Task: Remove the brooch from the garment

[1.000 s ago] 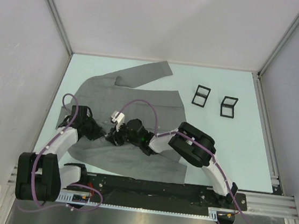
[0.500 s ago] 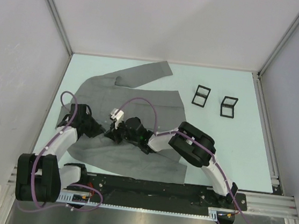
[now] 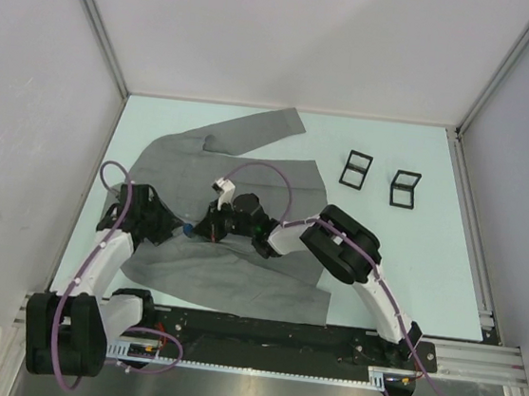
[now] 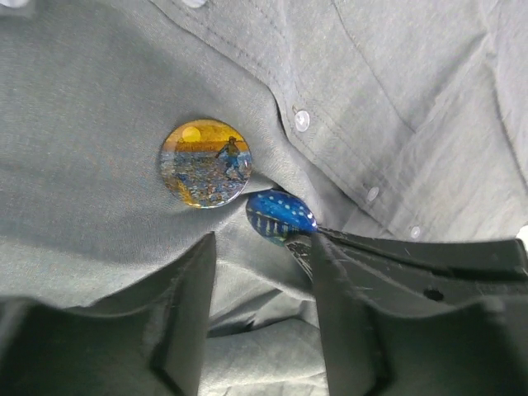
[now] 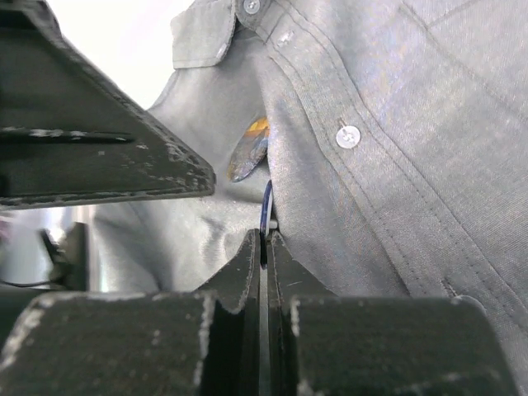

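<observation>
The grey garment lies spread on the table, its buttons facing up. A blue brooch stands on edge at a fold of the cloth, and my right gripper is shut on its lower rim. A round orange and blue picture brooch sits on the garment just left of it. My left gripper hangs open over the cloth close below both brooches, with nothing between its fingers. In the top view the two grippers meet near the garment's left front, and the blue brooch shows between them.
Two small black frame stands sit on the table right of the garment. The left arm's finger fills the upper left of the right wrist view. Grey walls close in the table on three sides.
My right gripper has shut on the blue brooch and shifted slightly away from the bases. My left gripper has gone from shut to open and drawn back a little to the left.
</observation>
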`<state>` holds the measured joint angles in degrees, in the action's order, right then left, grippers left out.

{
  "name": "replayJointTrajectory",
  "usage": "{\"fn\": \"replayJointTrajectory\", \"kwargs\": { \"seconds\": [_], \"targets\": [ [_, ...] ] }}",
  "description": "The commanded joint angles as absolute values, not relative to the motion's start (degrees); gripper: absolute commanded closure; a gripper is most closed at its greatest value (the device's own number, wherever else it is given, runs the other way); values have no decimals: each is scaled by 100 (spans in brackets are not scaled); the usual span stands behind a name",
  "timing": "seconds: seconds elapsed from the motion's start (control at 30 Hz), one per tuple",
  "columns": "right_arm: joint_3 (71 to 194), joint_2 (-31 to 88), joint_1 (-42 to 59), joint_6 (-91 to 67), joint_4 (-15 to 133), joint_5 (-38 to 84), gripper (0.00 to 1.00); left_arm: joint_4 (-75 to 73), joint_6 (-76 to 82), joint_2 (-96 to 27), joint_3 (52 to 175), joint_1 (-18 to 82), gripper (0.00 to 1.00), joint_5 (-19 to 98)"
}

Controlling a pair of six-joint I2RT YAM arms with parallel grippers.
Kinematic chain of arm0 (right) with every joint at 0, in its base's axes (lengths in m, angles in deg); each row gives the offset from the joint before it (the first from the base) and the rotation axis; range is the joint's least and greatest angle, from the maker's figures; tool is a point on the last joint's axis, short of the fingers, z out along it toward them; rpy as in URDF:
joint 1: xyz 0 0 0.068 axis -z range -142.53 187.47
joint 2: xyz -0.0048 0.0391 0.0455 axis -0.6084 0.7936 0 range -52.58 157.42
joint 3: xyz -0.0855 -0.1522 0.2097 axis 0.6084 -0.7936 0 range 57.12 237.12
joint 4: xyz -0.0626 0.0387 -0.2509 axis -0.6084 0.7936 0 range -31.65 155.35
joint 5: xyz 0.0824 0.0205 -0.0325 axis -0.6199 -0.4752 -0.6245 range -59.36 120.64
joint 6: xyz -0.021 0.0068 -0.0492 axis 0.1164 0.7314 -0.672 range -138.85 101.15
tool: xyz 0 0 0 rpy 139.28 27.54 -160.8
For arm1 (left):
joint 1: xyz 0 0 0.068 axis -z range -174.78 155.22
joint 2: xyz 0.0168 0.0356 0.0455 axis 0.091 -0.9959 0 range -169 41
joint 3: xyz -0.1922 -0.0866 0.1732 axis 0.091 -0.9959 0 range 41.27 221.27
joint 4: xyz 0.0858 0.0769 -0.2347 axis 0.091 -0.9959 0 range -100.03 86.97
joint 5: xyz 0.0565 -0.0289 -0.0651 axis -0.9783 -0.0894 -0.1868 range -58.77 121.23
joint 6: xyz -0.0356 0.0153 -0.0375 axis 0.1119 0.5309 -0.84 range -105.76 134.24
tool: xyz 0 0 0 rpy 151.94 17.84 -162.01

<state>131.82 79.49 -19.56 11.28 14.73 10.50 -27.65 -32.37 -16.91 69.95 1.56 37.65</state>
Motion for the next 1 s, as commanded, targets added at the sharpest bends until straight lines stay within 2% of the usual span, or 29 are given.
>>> {"fn": "replayJointTrajectory", "kwargs": {
  "seconds": [0.0,0.27,0.57,0.97],
  "targets": [
    [13517,8241,-1869,2218,1318,454,100,-2536,-3374,-1490,6974,39,44,3703],
    [13815,8619,-1895,3378,975,-82,100,-2430,-3304,-1665,7088,-321,29,3800],
    [14088,8848,-1983,4109,614,-381,100,-2526,-3155,-1666,7325,-401,25,3844],
    [14483,8225,-1772,4478,570,-821,100,-3554,-2707,-998,8125,-392,14,3554]
  ]
}}
